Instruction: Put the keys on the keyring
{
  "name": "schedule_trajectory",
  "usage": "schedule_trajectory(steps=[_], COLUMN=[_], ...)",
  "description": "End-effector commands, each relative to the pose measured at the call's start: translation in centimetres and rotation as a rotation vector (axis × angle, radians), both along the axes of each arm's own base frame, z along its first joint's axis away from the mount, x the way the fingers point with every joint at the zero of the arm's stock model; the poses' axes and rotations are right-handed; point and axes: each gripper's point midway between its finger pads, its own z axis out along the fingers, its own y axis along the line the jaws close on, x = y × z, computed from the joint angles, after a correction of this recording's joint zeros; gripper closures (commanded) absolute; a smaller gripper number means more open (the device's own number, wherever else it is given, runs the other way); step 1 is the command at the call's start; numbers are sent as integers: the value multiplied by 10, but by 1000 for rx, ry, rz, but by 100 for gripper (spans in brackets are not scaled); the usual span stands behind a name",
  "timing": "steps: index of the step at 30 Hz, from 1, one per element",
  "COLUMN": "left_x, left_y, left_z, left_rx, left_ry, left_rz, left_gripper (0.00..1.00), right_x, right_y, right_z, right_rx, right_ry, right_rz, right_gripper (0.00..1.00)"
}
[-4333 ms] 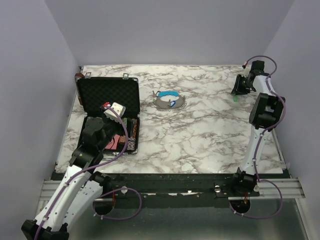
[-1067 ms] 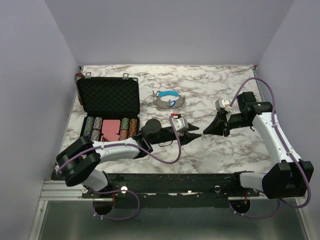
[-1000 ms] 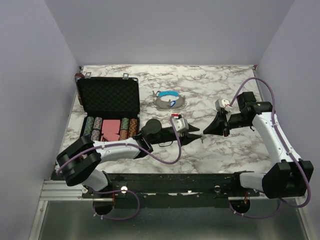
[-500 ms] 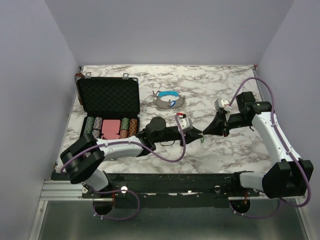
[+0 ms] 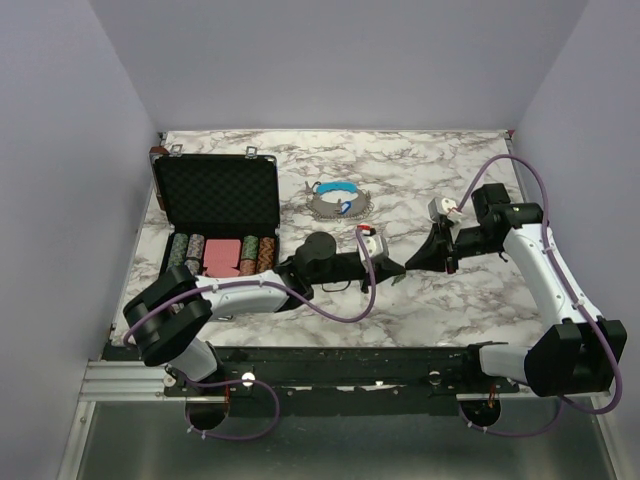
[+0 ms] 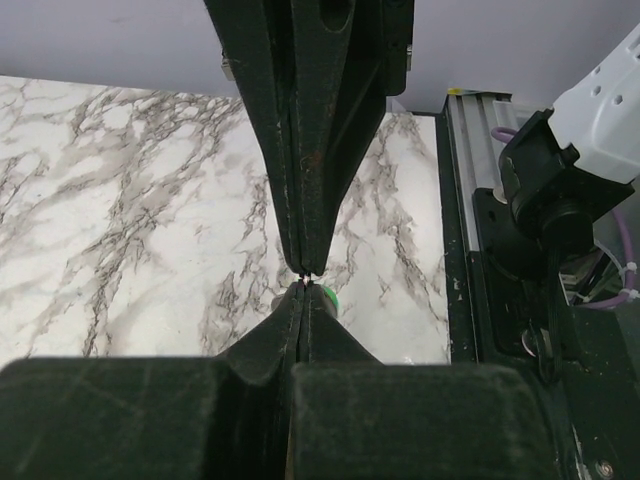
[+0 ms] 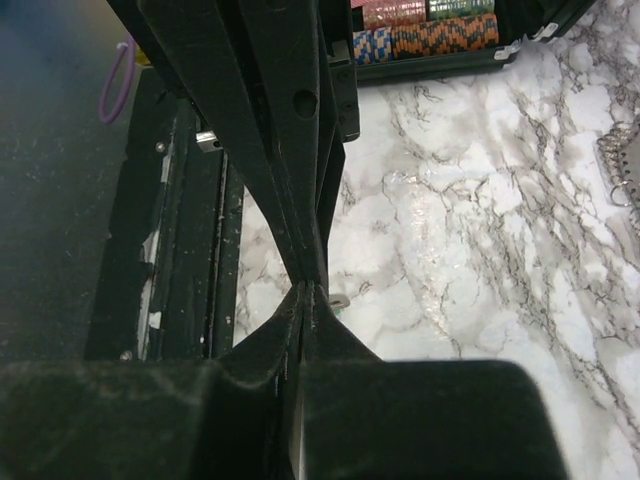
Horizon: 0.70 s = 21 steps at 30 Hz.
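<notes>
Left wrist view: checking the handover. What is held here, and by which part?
A green-headed key, pinched where the shut left gripper and right gripper meet tip to tip. Only its green head shows; the gripped part cannot be told.

Marble table (image 5: 420, 170) w/ lilac walls (image 5: 340, 60) around.

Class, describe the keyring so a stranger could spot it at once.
Start at the white marble-patterned table, then find the open black foam-lined case on its left side. Just right of the case's lid lies a broad, flat grey crescent; only it carries a bright blue curved segment.
</notes>
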Motion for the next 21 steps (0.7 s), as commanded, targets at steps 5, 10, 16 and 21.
schedule_trajectory(steps=[5,10,16,21], left_x=[-1,-21,-47,-54], left_y=[18,50,73,75], left_z=[11,23,42,57], left_rx=[-108,-250,-394,-460], left_ry=[-32,-113,-182,-150], left_rz=[69,63,0,-29], left_gripper=[100,100,100,100], right_x=[4,1,-20,-35], right_y=[10,10,12,30], right_z=[34,43,21,11], right_rx=[90,91,43,14], right_ry=[119,111,55,14], right_rz=[-36,-31,65,202], right_gripper=[33,25,26,34])
